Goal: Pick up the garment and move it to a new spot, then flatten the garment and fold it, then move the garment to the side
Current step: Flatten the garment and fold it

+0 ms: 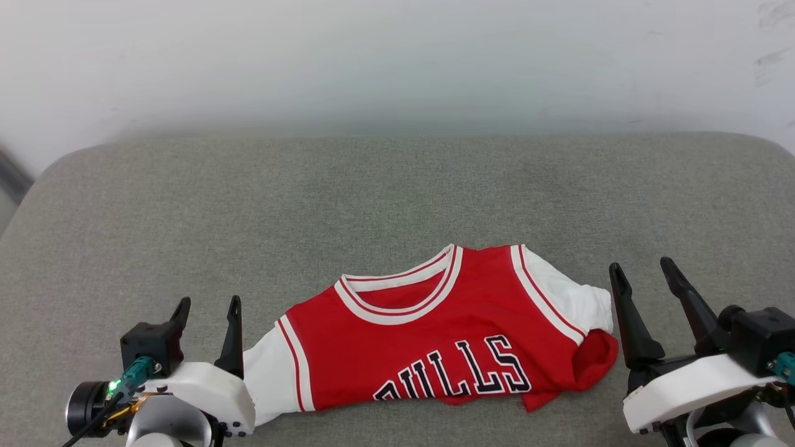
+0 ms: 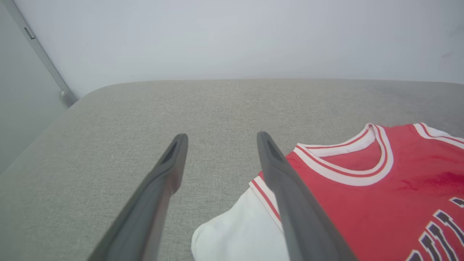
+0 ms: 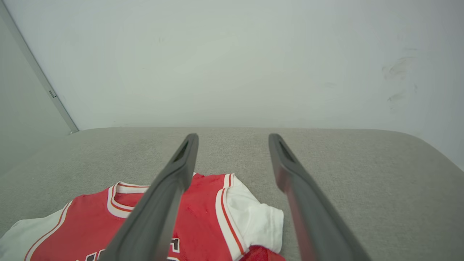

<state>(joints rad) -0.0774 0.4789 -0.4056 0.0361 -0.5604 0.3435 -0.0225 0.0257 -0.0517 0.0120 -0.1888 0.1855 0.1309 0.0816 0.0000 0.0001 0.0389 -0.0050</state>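
1. Garment point(image 1: 435, 323) lies face up by the near edge of the bench point(image 1: 372, 186), about centre, with its collar toward the far side.
2. Left end effector point(image 1: 209, 304) stands open just left of the white sleeve point(image 1: 267, 372), holding nothing. Right end effector point(image 1: 640, 267) is open too, just right of the cloth.
3. Placement at a spot looks done. Flattening seems unfinished, since red cloth bunches under the right sleeve point(image 1: 577, 304).
4. Folding and the move aside appear not yet done.

Bright, soft, even light; faint shadow beneath the garment point(image 1: 435, 323); hazy wall point(image 1: 397, 62); bowed wrist-view edges.
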